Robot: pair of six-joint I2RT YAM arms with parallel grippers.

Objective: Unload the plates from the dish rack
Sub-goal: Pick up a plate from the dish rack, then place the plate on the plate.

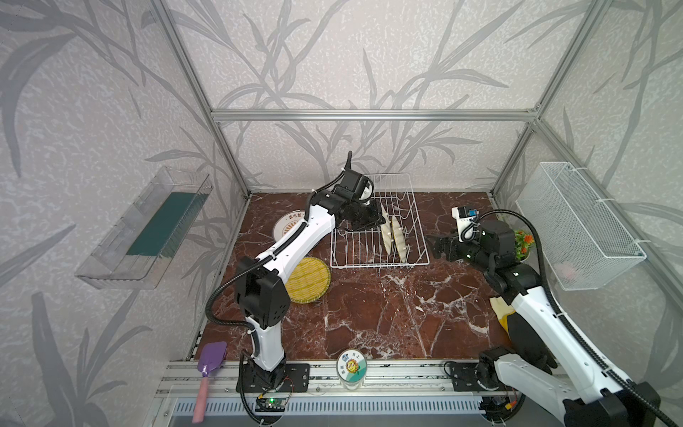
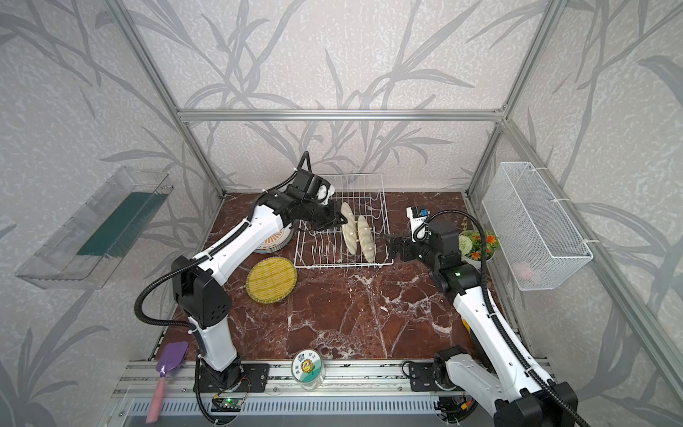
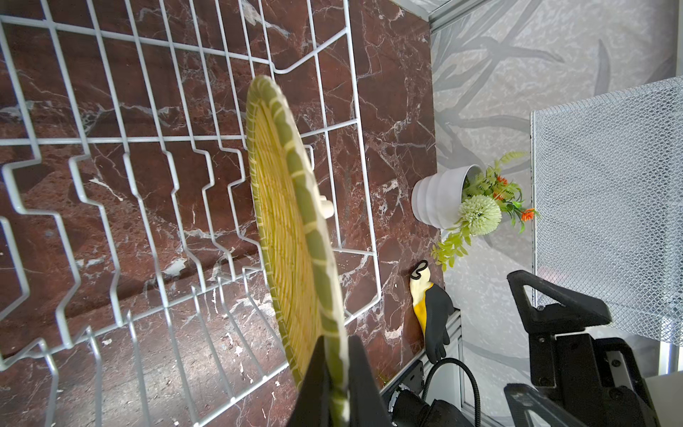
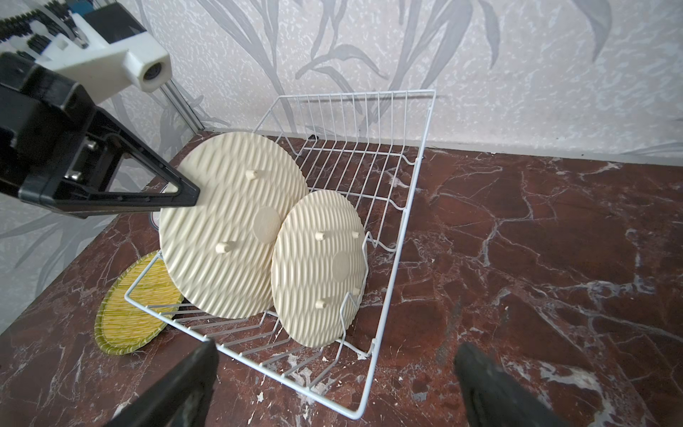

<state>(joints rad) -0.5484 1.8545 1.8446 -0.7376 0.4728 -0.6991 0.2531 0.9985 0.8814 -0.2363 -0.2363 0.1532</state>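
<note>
**Left hand clamped on a woven plate in the rack**

We find the dish rack [image 1: 380, 263] at the back of the counter [image 1: 388, 325], toward 12 o'clock in both top views. 2 woven plates stand on edge inside it, their pale ribbed undersides turned to 3 o'clock.

The left hand [image 3: 336, 351] reaches in from 9 o'clock and is clenched on the rim of the held woven plate [image 4: 229, 229]. In the left wrist view we see its green-and-cream edge pinched between both fingers [image 3: 364, 369]. Whether its lower edge rests on the wires we cannot tell. The second woven plate [image 4: 318, 273] stands just beside it on the 3 o'clock side, propped between the upright prongs. We cannot tell whether the 2 touch.

Outside the rack, a third woven plate [image 1: 308, 281] lies flat and face up on the counter, at 8 o'clock from the rack and near its corner. At 9 o'clock from the rack sits a stack of white plates [image 2: 273, 244] with an orange pattern, largely hidden under the left arm [image 2: 236, 240]. We cannot count them.

The right hand [image 2: 390, 247] hovers at 3 o'clock from the rack, just outside its wire side. It is released, fingers spread wide, holding nothing, and points at the 2 standing plates. A potted plant [image 2: 476, 246] stands beyond it at the counter's 3 o'clock edge.
</note>
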